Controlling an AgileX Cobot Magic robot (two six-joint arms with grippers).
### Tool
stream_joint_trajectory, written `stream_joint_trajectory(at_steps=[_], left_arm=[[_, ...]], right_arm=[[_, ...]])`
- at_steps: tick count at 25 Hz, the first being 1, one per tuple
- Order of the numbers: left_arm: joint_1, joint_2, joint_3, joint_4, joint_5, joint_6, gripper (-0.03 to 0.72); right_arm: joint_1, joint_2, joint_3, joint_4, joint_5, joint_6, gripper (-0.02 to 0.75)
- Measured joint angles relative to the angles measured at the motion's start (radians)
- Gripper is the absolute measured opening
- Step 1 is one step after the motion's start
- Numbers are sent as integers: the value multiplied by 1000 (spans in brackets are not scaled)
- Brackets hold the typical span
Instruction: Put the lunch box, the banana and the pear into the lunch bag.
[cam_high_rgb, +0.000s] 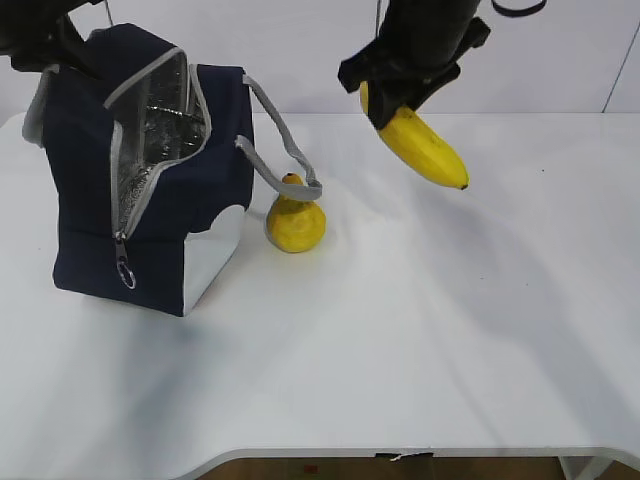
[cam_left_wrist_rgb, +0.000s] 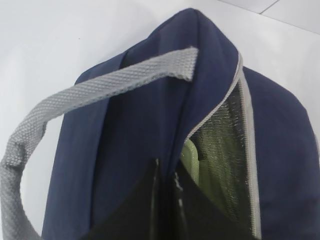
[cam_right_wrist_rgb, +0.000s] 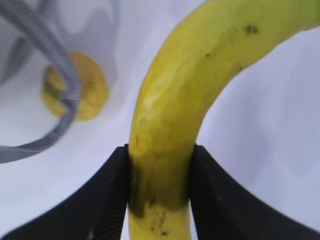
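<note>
Right pincer (cam_right_wrist_rgb: 160, 192) clamps the banana (cam_high_rgb: 424, 146) above the desk (cam_high_rgb: 450, 330), right of the lunch bag (cam_high_rgb: 150, 170); pear (cam_high_rgb: 294, 222) beside the bag; left pincer (cam_left_wrist_rgb: 165, 200) grips its fabric edge.

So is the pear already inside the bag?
No, the pear sits on the table just outside the bag, under its grey handle.

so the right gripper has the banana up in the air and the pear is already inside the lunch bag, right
Not quite. The right gripper does hold the banana in the air, but the pear is not in the lunch bag. The exterior view shows it standing on the table beside the bag, under a grey handle.
</note>
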Motion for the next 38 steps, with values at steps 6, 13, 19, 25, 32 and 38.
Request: stream_joint_trajectory(at_steps=[6,13,19,25,32,38], left_arm=[[0,0,0,-29,-2,0,-6],[0,0,0,-102,-6,15,-6],[0,0,0,-126,-3,33,-6],[0,0,0,-146,-2,35,-6],[0,0,0,-153,1,41,-6],[0,0,0,-160,1,41,-6]], right_arm=[[0,-89,-30,199,9,-41,299],[51,-88,-53,464,10,-127,299],[78,-46,-62,671,-72,-212,299],[78,23,-62,843,-162,-300,299],[78,124,-62,947,-203,-360,300],[78,195,-62,963,-279,-369,300]])
